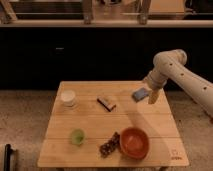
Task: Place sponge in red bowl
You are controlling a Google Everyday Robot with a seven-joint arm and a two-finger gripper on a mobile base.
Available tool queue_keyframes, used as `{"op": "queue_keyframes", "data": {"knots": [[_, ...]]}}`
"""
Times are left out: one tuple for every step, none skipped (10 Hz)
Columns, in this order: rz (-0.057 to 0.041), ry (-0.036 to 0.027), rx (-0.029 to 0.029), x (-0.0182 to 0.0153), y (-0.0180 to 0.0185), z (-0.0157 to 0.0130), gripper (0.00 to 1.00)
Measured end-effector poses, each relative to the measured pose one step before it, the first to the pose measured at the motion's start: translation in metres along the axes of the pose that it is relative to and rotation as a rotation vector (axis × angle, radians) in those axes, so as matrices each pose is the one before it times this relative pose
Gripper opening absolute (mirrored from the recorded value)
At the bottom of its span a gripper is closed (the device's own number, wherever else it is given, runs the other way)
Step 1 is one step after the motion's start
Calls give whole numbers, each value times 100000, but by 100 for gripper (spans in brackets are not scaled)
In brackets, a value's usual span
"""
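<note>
The sponge (pixel 141 94), a small blue-grey block, sat tilted near the far right corner of the table (pixel 95 122). Whether it lay flat on the wood or was lifted a little could not be told. Just to its right hung the gripper (pixel 152 96), its jaws spread open and pointing down. Contact with the sponge could not be made out. The white arm (pixel 175 70) reached in from the right, bent at an elbow above the table's edge.

The red bowl (pixel 122 142) stood well apart from the sponge, at the near right of the table. A dark brown lumpy packet (pixel 109 145) lay against its left side. Towards the middle lay 1 dark brown bar with a light stripe (pixel 106 103), set at an angle. 1 small white cup (pixel 68 97) stood at the far left and 1 small green cup (pixel 77 136) at the near left.

The table was pale wood with visible planks. It stood on a speckled grey floor (pixel 25 120). Behind it ran a long dark wall of cabinets (pixel 75 55) under a light ledge (pixel 60 23).
</note>
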Motion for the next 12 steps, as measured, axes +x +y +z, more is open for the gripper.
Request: {"op": "queue_keyframes", "data": {"knots": [[-128, -25, 74, 61, -50, 59, 80], [-223, -170, 79, 42, -92, 119, 80], [-93, -165, 245, 119, -230, 119, 80], [-175, -149, 173, -71, -195, 196, 80], [-336, -8, 187, -111, -253, 228, 80], [-419, 75, 172, -56, -183, 105, 80], [-302, -71, 211, 119, -179, 108, 80], [-11, -101, 269, 263, -163, 71, 80], [-96, -116, -85, 30, -22, 228, 80], [-625, -199, -51, -153, -81, 311, 80], [-602, -108, -76, -163, -87, 305, 80], [-523, -131, -79, -118, -70, 178, 80]]}}
